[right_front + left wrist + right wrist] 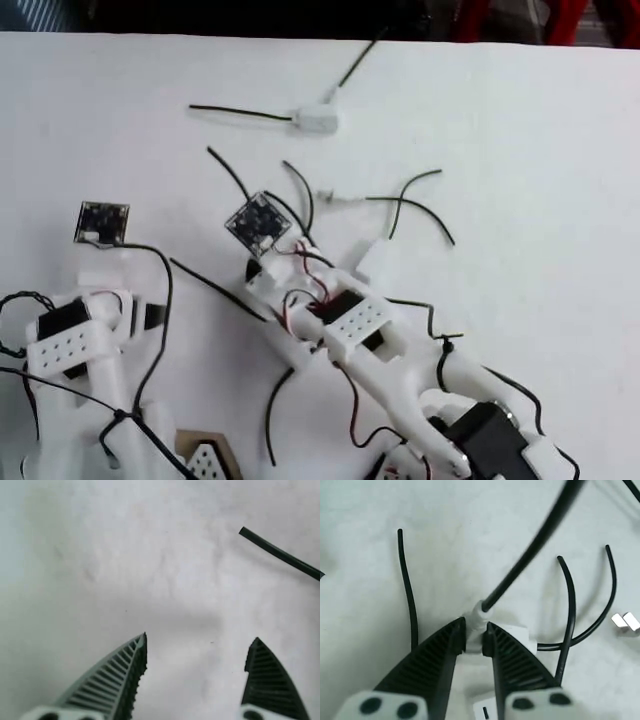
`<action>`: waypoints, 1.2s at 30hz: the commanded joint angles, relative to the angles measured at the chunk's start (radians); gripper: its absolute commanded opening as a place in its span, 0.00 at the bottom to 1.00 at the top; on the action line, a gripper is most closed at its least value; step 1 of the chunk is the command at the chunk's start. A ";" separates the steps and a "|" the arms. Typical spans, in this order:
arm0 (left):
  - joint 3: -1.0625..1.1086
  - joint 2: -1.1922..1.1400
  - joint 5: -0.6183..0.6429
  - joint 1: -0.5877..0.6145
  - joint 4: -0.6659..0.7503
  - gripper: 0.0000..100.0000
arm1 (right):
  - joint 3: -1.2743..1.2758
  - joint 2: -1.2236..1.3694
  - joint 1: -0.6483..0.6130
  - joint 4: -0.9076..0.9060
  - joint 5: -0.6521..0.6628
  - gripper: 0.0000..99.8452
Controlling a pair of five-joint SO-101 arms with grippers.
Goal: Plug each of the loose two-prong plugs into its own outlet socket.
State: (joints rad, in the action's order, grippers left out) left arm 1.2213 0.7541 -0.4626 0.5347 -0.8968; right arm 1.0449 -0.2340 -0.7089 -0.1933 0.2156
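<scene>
Right gripper [475, 630]: nearly shut, both ribbed fingers pressed against a plug [476, 616].
Plug: white, held between the fingertips; its black cord [535, 545] rises away from the gripper and is cut off at the frame edge. Its prongs are hidden by the fingers.
White block [520, 632]: just behind the right gripper's tips, touching or almost touching the plug. It is mostly covered by one finger, so it is not possible to tell whether this is a socket or whether the plug is seated in it.
Second plug [625, 621]: on the table well off to one side of the right gripper, its two prongs visible.
Loose wires [407, 590]: lying on both sides of the right gripper.
Socket [316, 121]: well beyond the right gripper, with cords leading off it.
Left gripper [197, 650]: wide open and holding nothing, above bare table [125, 555].
Wire end [280, 552]: ahead of the left gripper, apart from it and cut off at the edge.
High view: the right gripper's fingertips are hidden under its own wrist.
</scene>
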 commanded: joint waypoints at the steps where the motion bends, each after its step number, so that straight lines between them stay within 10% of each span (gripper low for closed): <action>1: -0.006 0.030 0.009 0.008 0.018 0.31 | 0.000 0.010 0.024 -0.056 0.011 0.02; 36: -0.005 0.030 0.009 0.005 0.018 0.31 | -0.195 -0.051 0.025 -0.211 -0.132 0.02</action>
State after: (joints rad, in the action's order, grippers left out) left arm 1.2213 0.7541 -0.4626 0.5347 -0.8968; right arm 0.8638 -0.2785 -0.6981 -0.4173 0.0882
